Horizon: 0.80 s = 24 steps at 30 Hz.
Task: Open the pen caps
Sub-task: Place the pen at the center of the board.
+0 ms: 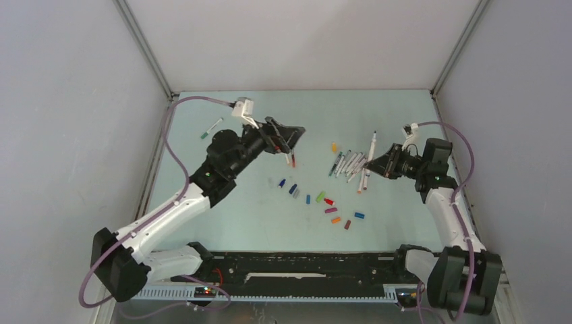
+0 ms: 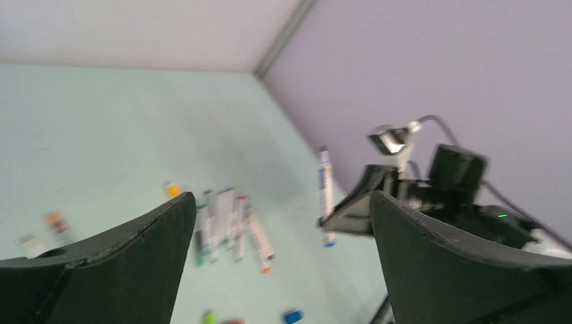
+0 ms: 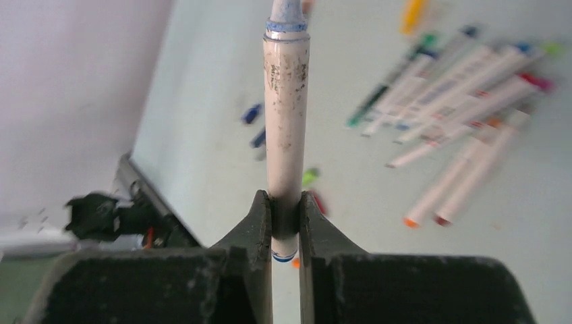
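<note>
The pen caps [image 1: 328, 201] lie scattered on the pale table [image 1: 256, 223] in the top view. They form a loose trail of blue, grey, green, red, magenta and orange pieces between the two arms. One more orange cap [image 1: 334, 146] sits apart from them on the far side. Just to its right we see a pile of pens [image 1: 351, 164] lying side by side. The right gripper [image 1: 373, 164] is at that pile's right edge, with a white pen [image 1: 372, 145] in it. The left gripper [image 1: 290, 138] hangs over the middle of the table. A red-tipped pen [image 1: 291, 160] shows just below it, but the two do not touch. A green-ended pen [image 1: 212, 128] lies alone near the left wall.

The left wrist view is blurred, but we see the left gripper's jaws spread wide with nothing between them. Beyond them we make out the pile of pens, a few caps on the table around it, and the right gripper with the white pen standing up from it.

In the right wrist view, the right gripper's fingers [image 3: 260, 216] are clamped on the lower barrel of the white pen, above the table. Its blue tip at the far end is bare. Behind it, blue, green and red caps lie on the table to the left of the pile.
</note>
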Each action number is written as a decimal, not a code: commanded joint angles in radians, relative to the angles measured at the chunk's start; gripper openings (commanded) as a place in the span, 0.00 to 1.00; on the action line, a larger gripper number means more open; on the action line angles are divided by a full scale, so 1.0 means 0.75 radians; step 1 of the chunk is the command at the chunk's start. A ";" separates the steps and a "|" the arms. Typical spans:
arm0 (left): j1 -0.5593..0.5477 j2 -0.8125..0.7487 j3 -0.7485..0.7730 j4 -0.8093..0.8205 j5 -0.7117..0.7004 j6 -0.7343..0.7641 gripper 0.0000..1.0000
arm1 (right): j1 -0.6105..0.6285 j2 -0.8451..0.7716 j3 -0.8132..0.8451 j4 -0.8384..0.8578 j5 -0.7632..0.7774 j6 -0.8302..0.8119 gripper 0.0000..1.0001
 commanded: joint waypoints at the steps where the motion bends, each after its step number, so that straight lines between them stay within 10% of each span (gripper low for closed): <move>1: 0.164 -0.049 -0.083 -0.384 0.107 0.150 1.00 | -0.082 0.125 -0.012 -0.025 0.317 -0.111 0.00; 13: 0.362 -0.017 -0.034 -0.797 -0.322 0.684 1.00 | -0.134 0.522 0.102 -0.147 0.577 -0.213 0.04; 24: 0.624 0.244 0.169 -0.868 -0.269 0.696 1.00 | -0.127 0.730 0.214 -0.263 0.536 -0.270 0.17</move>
